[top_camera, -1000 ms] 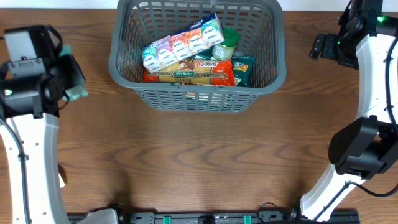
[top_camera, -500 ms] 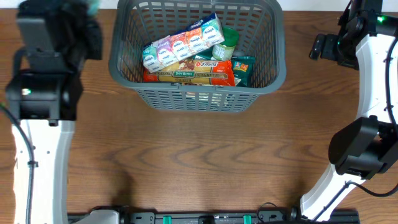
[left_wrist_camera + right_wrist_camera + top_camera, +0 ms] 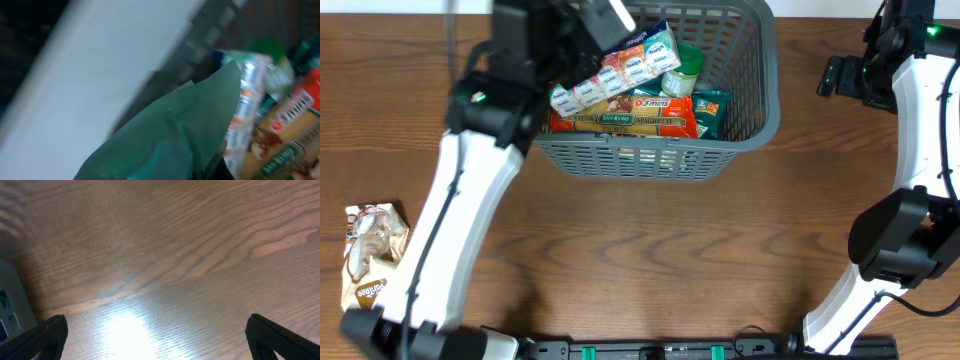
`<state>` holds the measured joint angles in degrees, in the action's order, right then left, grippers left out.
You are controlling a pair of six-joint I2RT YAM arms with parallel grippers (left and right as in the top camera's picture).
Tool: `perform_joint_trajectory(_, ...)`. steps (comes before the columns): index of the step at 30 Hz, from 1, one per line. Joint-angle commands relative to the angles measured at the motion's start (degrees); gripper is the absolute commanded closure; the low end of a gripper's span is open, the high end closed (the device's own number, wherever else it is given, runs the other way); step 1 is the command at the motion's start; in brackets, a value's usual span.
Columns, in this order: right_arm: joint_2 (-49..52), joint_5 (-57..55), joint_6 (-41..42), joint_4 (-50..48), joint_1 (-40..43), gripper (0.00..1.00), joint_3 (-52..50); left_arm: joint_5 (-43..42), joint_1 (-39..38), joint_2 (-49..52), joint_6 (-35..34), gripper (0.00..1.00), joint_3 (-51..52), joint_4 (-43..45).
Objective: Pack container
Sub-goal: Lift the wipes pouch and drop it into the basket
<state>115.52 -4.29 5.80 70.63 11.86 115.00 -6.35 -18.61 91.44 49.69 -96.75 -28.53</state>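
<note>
The dark grey slotted container [image 3: 640,160] stands at the table's far middle. It holds a strip of coloured cartons [image 3: 615,68], a green-lidded jar [image 3: 685,65], a pasta pack [image 3: 630,118] and a teal pack [image 3: 712,110]. My left gripper [image 3: 582,30] is over the container's far left corner, shut on a green packet [image 3: 175,130] that fills the blurred left wrist view; the cartons [image 3: 247,105] show beyond it. My right gripper [image 3: 840,75] hangs right of the container, open and empty, with its fingers wide apart over bare wood [image 3: 157,340].
A brown snack bag [image 3: 370,255] lies on the table at the left edge. The right arm's base [image 3: 900,240] stands at the right. A corner of the container [image 3: 10,305] shows at the left of the right wrist view.
My left arm swung from the far left of the table up and right to the container's far left corner, carrying the green packet. The brown bag is now uncovered. The right arm has not moved.
</note>
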Motion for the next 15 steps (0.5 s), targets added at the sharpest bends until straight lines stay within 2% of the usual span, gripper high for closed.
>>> perform_joint_trajectory(1,0.3,0.3,-0.1,0.4,-0.3,0.01,-0.1,-2.3,-0.6,5.3,3.4,0.94,-1.1,-1.9)
perform_joint_trajectory(11,0.3,0.2,-0.1,0.7,-0.3,0.01,-0.1,-2.2,-0.6,16.5,3.4,0.93,-1.0,-9.2)
perform_joint_trajectory(13,0.3,0.2,-0.1,0.7,-0.3,0.01,-0.1,-2.2,-0.6,17.4,3.4,0.83,-1.0,-10.6)
perform_joint_trajectory(15,0.3,0.2,-0.1,0.7,-0.3,0.01,-0.1,-2.2,-0.6,17.6,3.0,0.6,-1.0,-12.1)
